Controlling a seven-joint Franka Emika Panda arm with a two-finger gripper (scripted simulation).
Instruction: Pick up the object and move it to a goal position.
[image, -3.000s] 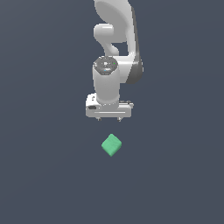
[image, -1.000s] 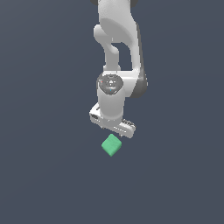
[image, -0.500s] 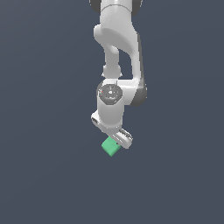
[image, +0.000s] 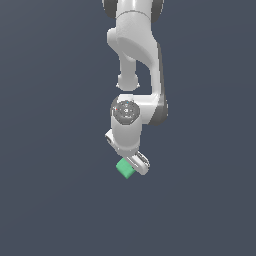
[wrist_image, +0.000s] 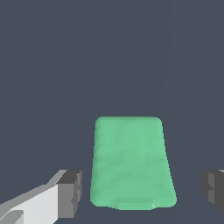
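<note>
The mint-green cube (image: 124, 168) lies on the dark grey floor, partly covered by the white gripper (image: 128, 165) that has come down over it. In the wrist view the cube (wrist_image: 131, 164) sits between the two fingers, with a gap on each side. One grey fingertip (wrist_image: 70, 194) and the other fingertip (wrist_image: 213, 190) stand apart from the cube's faces. The jaws are open and hold nothing.
The white Panda arm (image: 135, 55) rises from the gripper toward the top of the exterior view. The plain dark grey floor (image: 50, 200) surrounds the cube on all sides. No goal marker shows.
The gripper has turned about its axis and come down from above the cube until its fingers straddle it. The cube has not moved.
</note>
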